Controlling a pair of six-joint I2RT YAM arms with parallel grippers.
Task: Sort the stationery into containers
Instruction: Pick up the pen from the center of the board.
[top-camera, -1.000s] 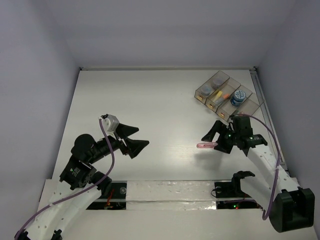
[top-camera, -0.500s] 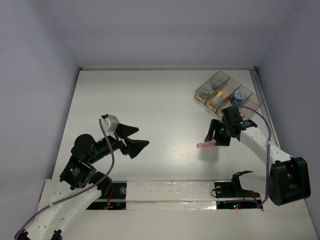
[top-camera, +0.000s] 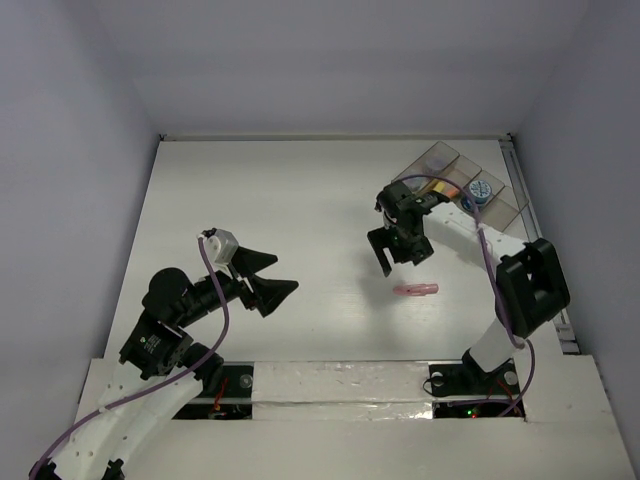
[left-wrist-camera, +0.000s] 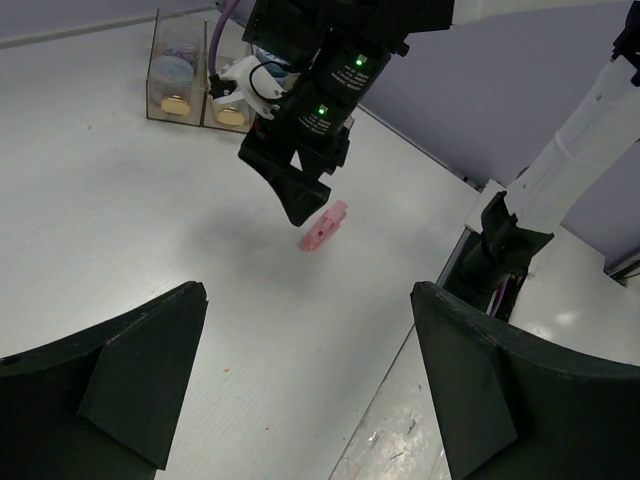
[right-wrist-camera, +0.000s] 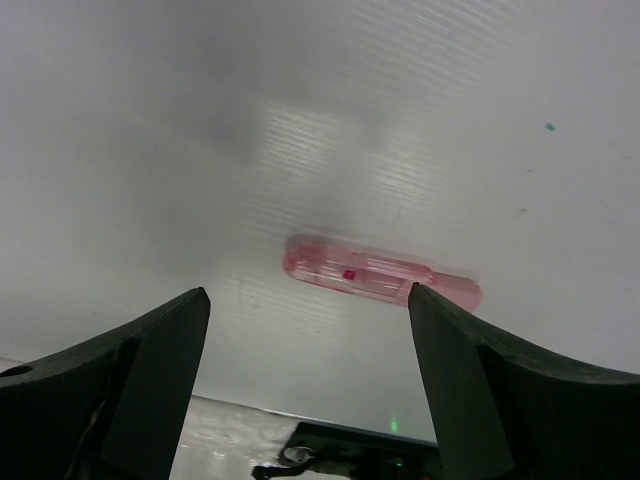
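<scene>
Glossy translucent plastic stick (right-wrist-camera: 375, 272), matt white table (top-camera: 280, 200), clear plastic containers (top-camera: 436, 155)

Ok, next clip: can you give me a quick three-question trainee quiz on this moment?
1. Short answer: is the left gripper open or shut?
2. True or false: the right gripper is holding the pink stick.
3. Multiple choice: where is the pink stick? A) in a bin B) lying on the table C) in the left gripper

Key: 1. Open. 2. False: its jaws are open above the stick. 3. B.
</scene>
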